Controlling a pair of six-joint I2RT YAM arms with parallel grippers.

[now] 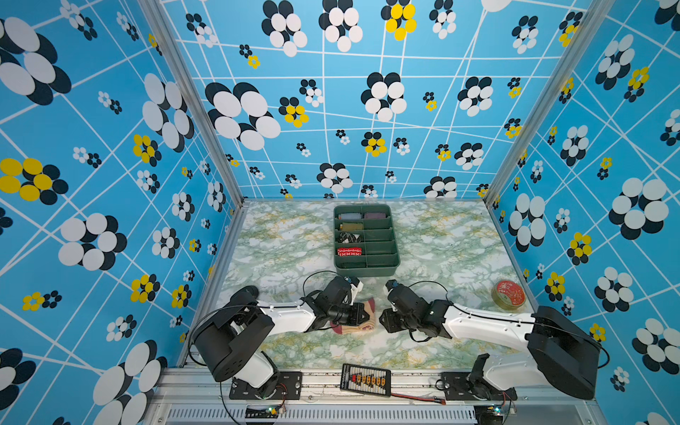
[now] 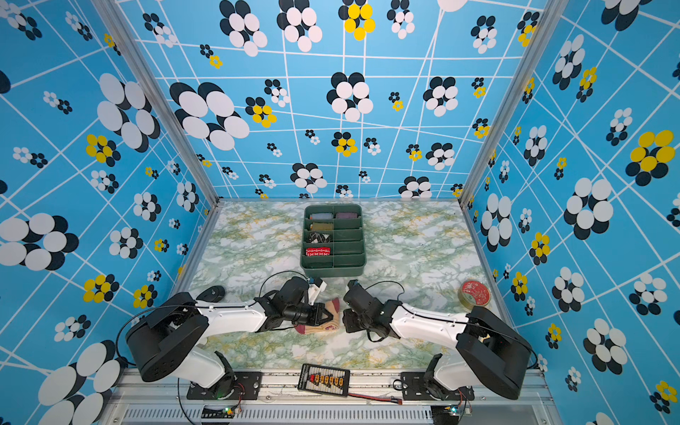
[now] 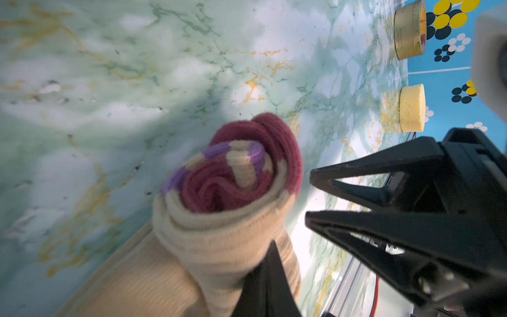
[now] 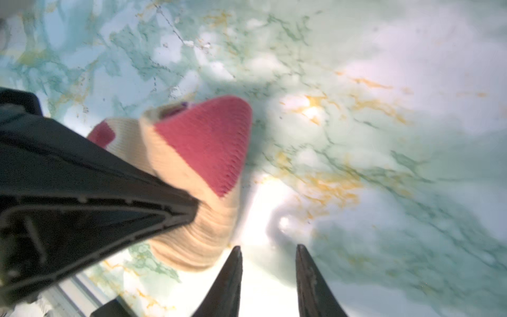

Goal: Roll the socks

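Scene: Two robot arms meet low over a green-veined, marble-look desk (image 1: 423, 239) inside a booth with blue flowered walls.
Socks: The cream ribbed socks (image 3: 225, 208), with dark red ends and purple stripes, are wound into a loose roll at the front middle of the desk. A flat, unrolled length trails from the roll along the surface.
Left end effector: The left end effector (image 2: 326, 315) is closed, pinching the roll's outer cream layer. This hold probably keeps the coil from springing open. In the left wrist view both fingers show, closed together against the fabric.
Right end effector: The right end effector (image 4: 267, 248) stands open with nothing between its jaws. It is just beside the roll's red end without touching it, and looks free to take a fresh hold.
Roll shape: The open end shows a spiral of red, cream and purple layers. The roll looks slightly cone-shaped, so one side seems wound tighter.
Tray: A green divided tray (image 1: 366, 271) sits behind the arms. It holds finished rolls, among them a red white-patterned roll (image 1: 349, 252) and a black-and-white diamond roll (image 1: 349, 237).
Progress: The rolling seems partly done, since a flat length remains.
Risk: With only one grip on it, the soft coil could slacken.
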